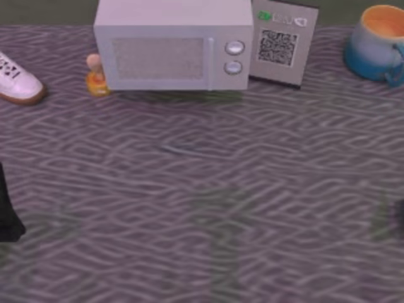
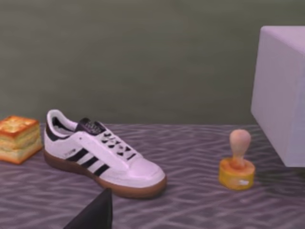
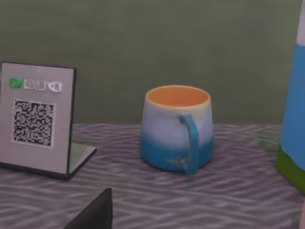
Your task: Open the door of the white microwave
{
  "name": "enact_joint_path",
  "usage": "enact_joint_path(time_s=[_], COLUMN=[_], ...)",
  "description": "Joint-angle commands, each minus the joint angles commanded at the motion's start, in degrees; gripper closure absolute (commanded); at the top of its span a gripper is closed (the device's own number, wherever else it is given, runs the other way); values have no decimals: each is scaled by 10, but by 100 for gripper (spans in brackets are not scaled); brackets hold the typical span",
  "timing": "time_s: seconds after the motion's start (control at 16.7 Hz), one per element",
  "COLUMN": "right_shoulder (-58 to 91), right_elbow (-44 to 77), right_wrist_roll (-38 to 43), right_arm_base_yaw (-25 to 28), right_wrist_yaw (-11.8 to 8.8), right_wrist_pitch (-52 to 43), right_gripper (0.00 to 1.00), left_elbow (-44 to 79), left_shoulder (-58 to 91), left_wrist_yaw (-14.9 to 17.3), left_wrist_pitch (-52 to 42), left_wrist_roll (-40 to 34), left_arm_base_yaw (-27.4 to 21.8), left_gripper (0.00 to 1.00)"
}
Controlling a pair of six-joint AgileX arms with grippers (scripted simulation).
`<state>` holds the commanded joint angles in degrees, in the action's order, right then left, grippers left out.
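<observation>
My left claw (image 1: 7, 221) sits parked at nine o'clock on the tabletop (image 1: 202, 202), my right claw (image 1: 398, 218) at three; I cannot tell either's spread. Far off near twelve stands the white microwave (image 1: 173, 44), its door (image 1: 158, 60) flat shut, between a shoe (image 1: 19, 79) and a mug (image 1: 375, 41).
</observation>
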<state>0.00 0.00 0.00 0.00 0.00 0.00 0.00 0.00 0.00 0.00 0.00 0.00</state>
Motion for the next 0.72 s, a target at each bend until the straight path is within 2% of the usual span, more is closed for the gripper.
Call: enact_joint_path(time_s=[0.36, 0.72], right_shoulder=[0, 0], right_elbow=[0, 0], right_wrist_roll=[0, 0], right_arm_base_yaw=[0, 0], right_wrist_yaw=[0, 0], right_wrist_pitch=[0, 0], right_gripper=[0, 0], left_elbow=[40, 240], left_shoulder=[42, 221], left_wrist_yaw=[-4, -20], left_wrist_pitch=[-36, -167], left_wrist_roll=[-2, -26], left_arm_base_yaw=[-14, -71], left_gripper=[0, 0])
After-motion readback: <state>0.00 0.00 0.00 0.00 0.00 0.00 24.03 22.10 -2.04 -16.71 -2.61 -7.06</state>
